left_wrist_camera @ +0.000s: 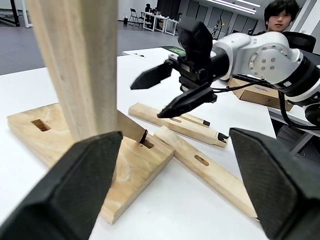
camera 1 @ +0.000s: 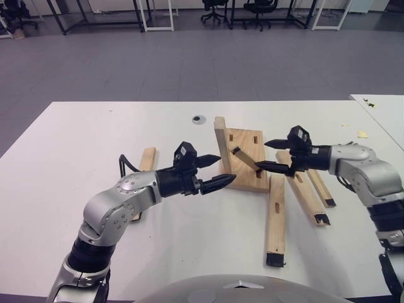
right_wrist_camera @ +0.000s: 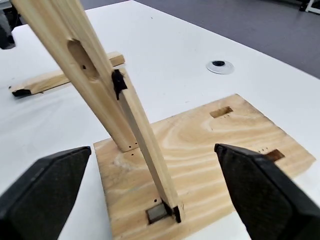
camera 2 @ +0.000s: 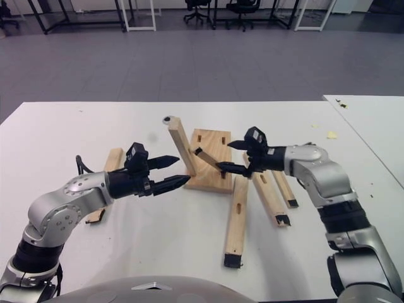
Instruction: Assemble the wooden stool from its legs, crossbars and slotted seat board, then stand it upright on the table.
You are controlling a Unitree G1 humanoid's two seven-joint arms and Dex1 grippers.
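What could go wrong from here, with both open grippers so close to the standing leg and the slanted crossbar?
1. The upright leg stands in the seat board with only the slanted crossbar against it; the open left gripper, close beside it, could knock it over.
2. The open right gripper sits at the crossbar's lower end; a crooked grasp might knock it off the board or jam it.

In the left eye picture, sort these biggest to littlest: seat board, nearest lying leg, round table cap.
1. seat board
2. nearest lying leg, though being close to the camera flatters it
3. round table cap
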